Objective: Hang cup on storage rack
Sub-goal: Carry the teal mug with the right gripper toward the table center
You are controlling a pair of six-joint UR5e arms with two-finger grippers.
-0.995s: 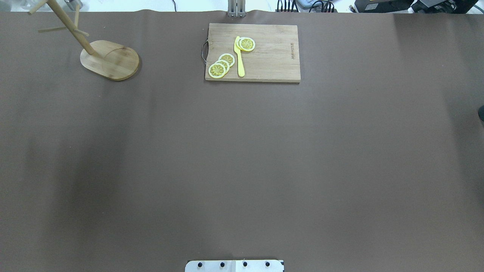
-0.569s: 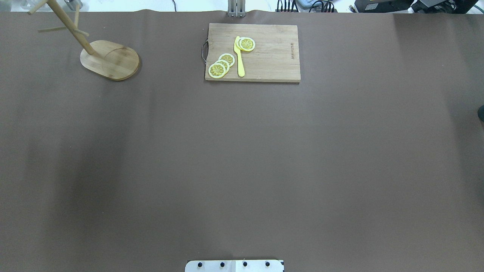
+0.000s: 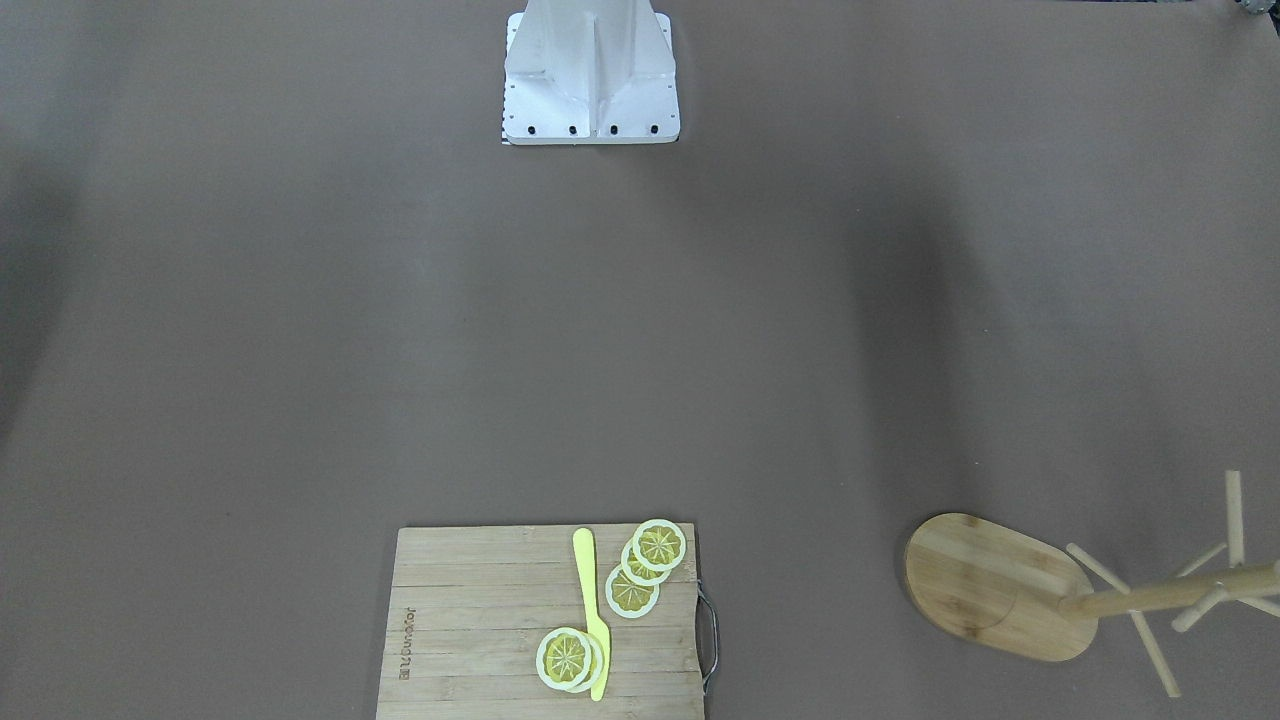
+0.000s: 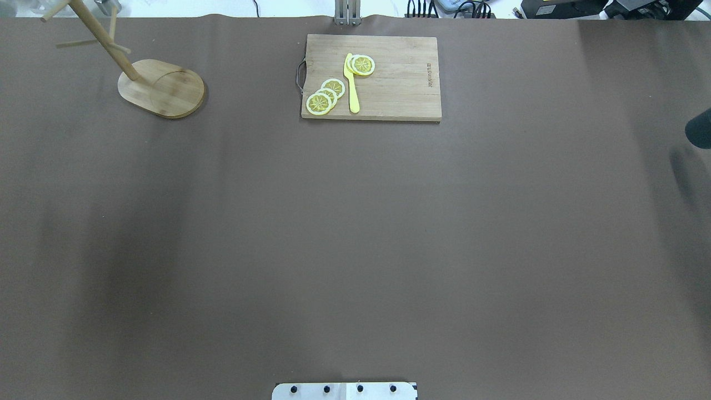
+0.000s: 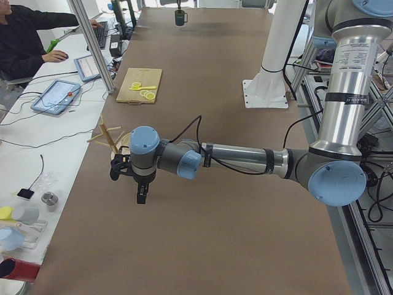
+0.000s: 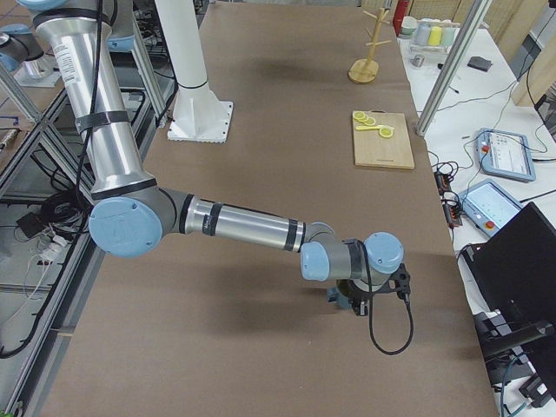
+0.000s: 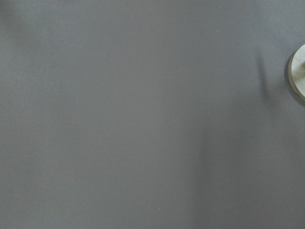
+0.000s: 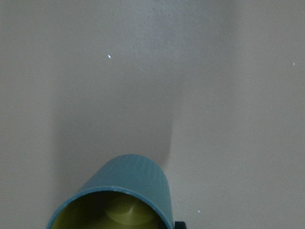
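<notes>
Cup: ribbed teal-blue mug [image 8: 131,183] right by right end effector [image 6: 354,302], gripped.
Carry: level toward light wooden mug tree [image 4: 166,91]; line up free peg [image 4: 121,49].

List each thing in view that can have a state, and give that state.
cup: empty, off the rack, at the right gripper
storage rack: upright, pegs bare
cutting board: flat, carrying lemon slices and a yellow knife
left gripper: above the table, open or shut unclear
right gripper: shut on the cup
</notes>
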